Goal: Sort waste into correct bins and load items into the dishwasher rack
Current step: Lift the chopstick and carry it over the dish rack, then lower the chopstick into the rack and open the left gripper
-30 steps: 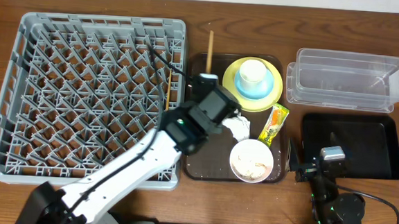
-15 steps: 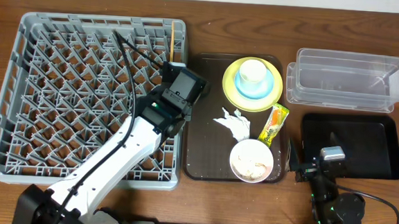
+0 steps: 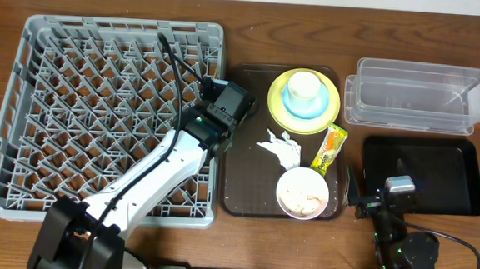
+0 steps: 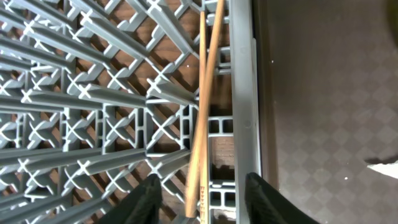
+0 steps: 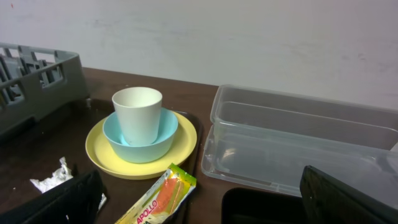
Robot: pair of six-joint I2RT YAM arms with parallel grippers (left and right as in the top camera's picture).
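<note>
Your left gripper stands partly open over the near-tray edge of the dishwasher rack, with its two fingers apart and nothing held. The chopsticks lie loose in the gap between those fingers, touching neither as far as the wrist view shows. Their near ends reach back past the fingertips. Their long axis runs straight away from the gripper, alongside the rack's grey rim. The two sticks cross at a shallow angle, one lying parallel to the rim and the other leaning toward it at its far end. Just past the rim, on the inner side of the gripper, is the brown tray, and a corner of the tissue shows at its edge. Your right gripper hangs wide open and empty, low beside the black tray. Straight ahead of it lies the wrapper, its long axis pointing diagonally away toward the yellow plate. The plate carries the blue dish, and the white cup stands upright in the dish. The clear tub sits further out on the other side, and the white bowl with food scraps lies near the wrapper.
</note>
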